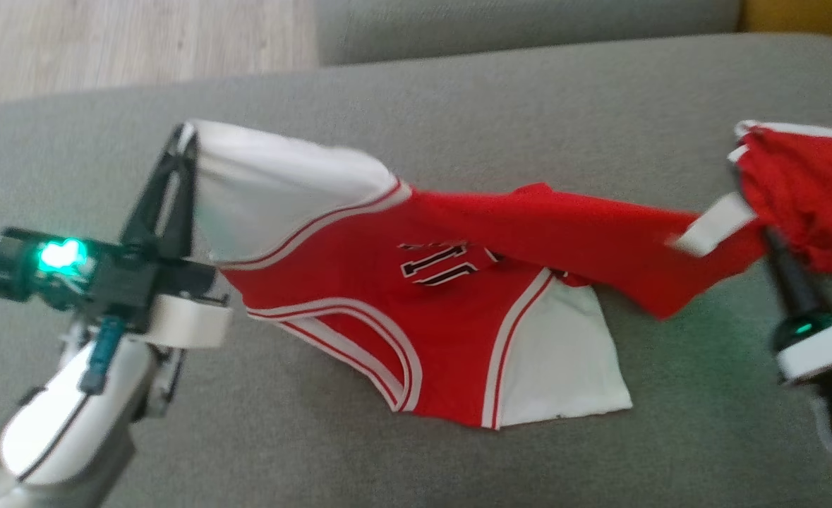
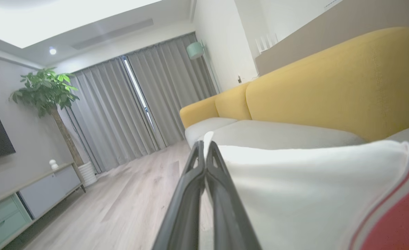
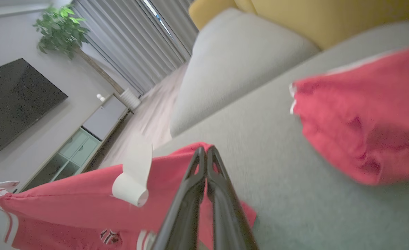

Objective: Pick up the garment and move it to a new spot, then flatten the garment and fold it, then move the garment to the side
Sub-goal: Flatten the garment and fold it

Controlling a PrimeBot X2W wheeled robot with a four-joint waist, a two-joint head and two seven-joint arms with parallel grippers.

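Head view. The garment (image 1: 387, 282), a red jersey with white side panels and striped trim, is stretched between the two arms above the grey sofa seat (image 1: 458, 92). Its lower hem lies on the seat.
- The left gripper (image 1: 181, 137) has its jaws pressed together on the white corner at the garment's left end, which is raised off the seat.
- The right gripper (image 1: 768, 243) reaches into the red end at the right. Its fingertips are buried in cloth, so the grip is unclear from here.
- A white strip (image 1: 713, 224) hangs off the red edge beside it.
- A second red cloth (image 1: 811, 190) lies bunched just beyond it.
- Black numerals (image 1: 437, 264) show mid-chest.
- The wooden floor (image 1: 105, 42) is at the upper left.

Left wrist view. The left gripper (image 2: 204, 146) has its jaws tight, with a sliver of white garment (image 2: 312, 194) pinched at the tips and the rest billowing to one side. Past it are the room's yellow backrest (image 2: 329, 86), grey curtains (image 2: 138, 104) and potted plant (image 2: 44, 88).

Right wrist view. The right gripper (image 3: 206, 150) has its jaws closed flat on the garment's (image 3: 69, 208) red upper edge, which settles the grip. The white strip (image 3: 135, 173) curls beside the fingers. The second red cloth (image 3: 360, 121) sits apart on the seat (image 3: 260, 139), clearly separate. A dark screen (image 3: 13, 100) hangs on the wall.
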